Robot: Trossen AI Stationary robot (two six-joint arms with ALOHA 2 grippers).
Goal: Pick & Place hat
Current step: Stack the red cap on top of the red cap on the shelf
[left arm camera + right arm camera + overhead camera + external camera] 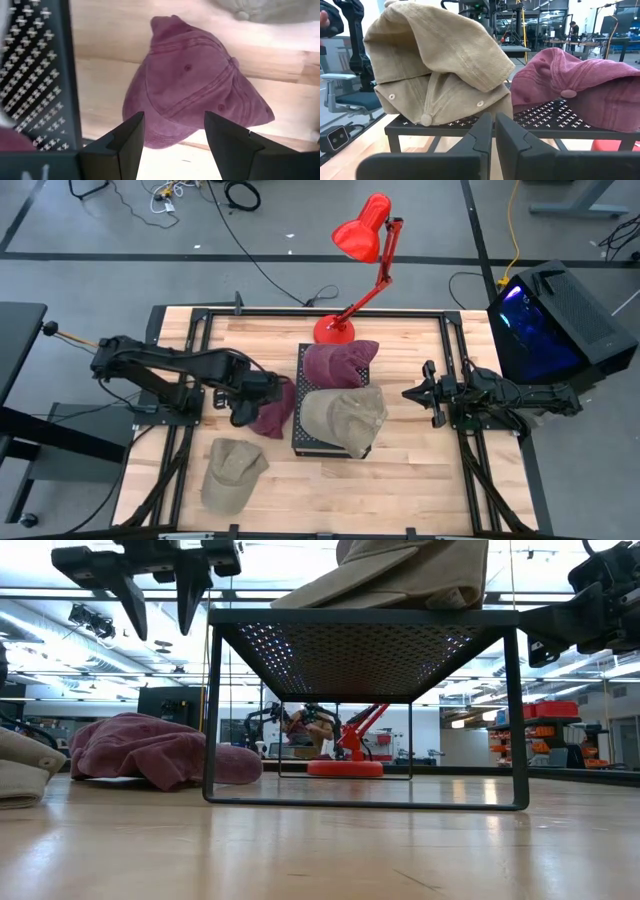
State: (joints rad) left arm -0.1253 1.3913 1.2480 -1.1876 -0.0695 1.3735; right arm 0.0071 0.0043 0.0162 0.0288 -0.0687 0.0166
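from the overhead camera i see my left gripper [243, 416] just left of centre, hanging over the maroon hat on the table [274, 412]. on the left wrist camera its two fingers [122, 142] stand apart with that hat [192, 92] lying flat on the wood between and beyond them; nothing is clamped. the hat sits just beside the left edge of the black mesh rack [312, 442], whose perforated side fills the left of that wrist picture.

the rack stands in the middle of the overhead frame and carries two hats: a second maroon hat [340, 363] on its upper half and a tan hat [345, 417] on its lower half, the tan one drooping over the rack's lower right corner. on the right wrist camera the tan one [437, 75] is at left and the maroon one [580, 80] at right, both resting on the mesh.

my right gripper [425, 395] waits right of centre in the overhead frame, pointing at the rack but apart from it. on its wrist camera the fingers [482, 137] are together with only a thin seam between them, holding nothing.

another tan hat [232, 470] lies on the table at lower left, well apart from the rack. a red desk lamp [358, 265] stands at the top centre, its base just above the rack.

in the table-level picture the maroon hat on the wood [150, 748] lies at left, beside the rack's leg.
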